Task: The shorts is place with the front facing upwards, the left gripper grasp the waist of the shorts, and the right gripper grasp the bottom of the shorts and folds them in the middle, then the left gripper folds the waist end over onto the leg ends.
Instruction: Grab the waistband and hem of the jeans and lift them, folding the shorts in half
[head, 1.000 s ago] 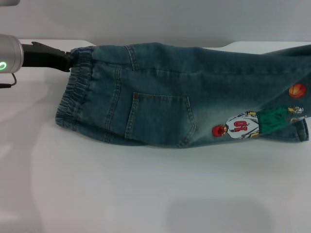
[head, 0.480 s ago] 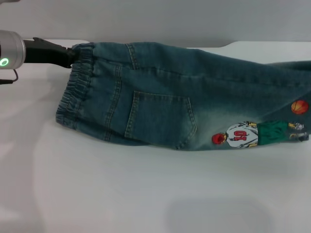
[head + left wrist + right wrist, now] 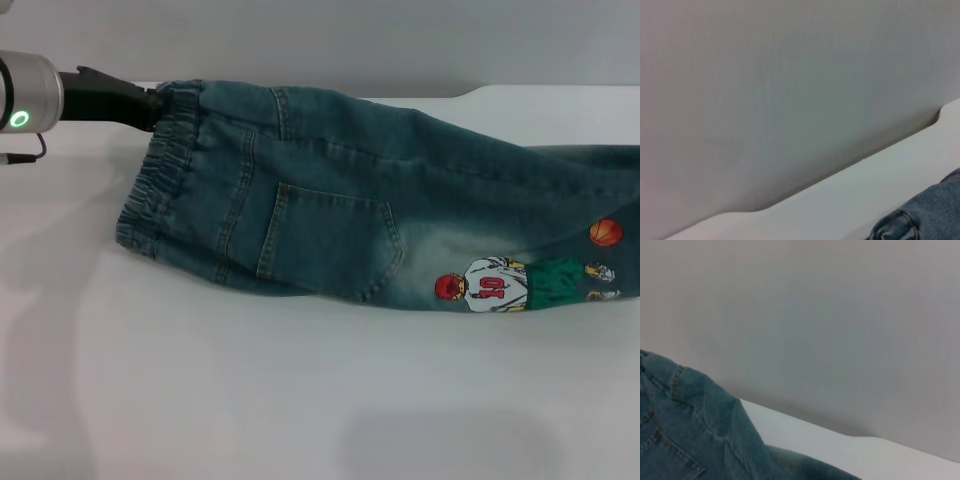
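Shorts (image 3: pixel 380 210): woven denim cloth, matt, washed blue with paler faded patches; orange-tan topstitching along seams and patch pocket (image 3: pixel 325 240). Waistband (image 3: pixel 155 170), right at the left tool (image 3: pixel 150 105): gathered, puckered elastic cloth, ridged texture. Cartoon prints (image 3: pixel 500 285), far from that tool near the hem: flat, smoother-looking red, white and green colour on the denim. Left tool: black, matt, plastic-like; arm housing behind it silvery-grey, smooth, slight sheen, with a glowing green light ring (image 3: pixel 18 119). Surface (image 3: pixel 300 400): white, smooth, faint soft sheen. Wall (image 3: pixel 400 40): plain grey, matt.
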Robot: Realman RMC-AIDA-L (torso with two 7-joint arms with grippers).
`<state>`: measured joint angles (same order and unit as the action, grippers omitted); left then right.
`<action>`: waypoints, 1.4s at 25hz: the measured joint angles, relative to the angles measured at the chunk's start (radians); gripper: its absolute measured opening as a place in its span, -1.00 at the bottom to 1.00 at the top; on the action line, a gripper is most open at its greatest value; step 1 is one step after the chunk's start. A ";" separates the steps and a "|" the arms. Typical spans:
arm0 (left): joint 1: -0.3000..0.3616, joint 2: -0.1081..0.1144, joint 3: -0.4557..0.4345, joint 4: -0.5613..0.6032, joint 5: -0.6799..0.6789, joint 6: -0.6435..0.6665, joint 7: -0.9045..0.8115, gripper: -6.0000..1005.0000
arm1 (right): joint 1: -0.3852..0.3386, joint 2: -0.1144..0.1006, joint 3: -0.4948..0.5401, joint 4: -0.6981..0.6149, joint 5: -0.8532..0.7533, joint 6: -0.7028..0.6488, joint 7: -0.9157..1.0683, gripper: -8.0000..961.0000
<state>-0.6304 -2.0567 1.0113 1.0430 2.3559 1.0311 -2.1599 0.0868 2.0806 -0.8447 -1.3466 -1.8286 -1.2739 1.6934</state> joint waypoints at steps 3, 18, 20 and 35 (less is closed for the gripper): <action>-0.002 -0.001 0.003 -0.002 0.000 -0.005 -0.002 -0.93 | 0.008 0.000 -0.001 0.011 0.000 0.026 -0.002 -0.98; 0.004 -0.002 0.003 -0.072 -0.027 -0.078 0.002 -0.93 | 0.076 -0.002 -0.002 0.115 -0.064 0.144 -0.004 -0.98; 0.005 -0.002 0.003 -0.077 -0.028 -0.081 0.003 -0.93 | 0.084 -0.002 -0.002 0.120 -0.064 0.155 -0.004 -0.98; 0.005 0.000 0.036 -0.093 -0.028 -0.109 0.003 -0.93 | 0.147 0.000 -0.013 0.148 -0.061 0.186 -0.005 -0.98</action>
<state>-0.6256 -2.0571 1.0471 0.9502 2.3283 0.9220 -2.1567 0.2337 2.0807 -0.8575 -1.1982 -1.8893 -1.0880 1.6888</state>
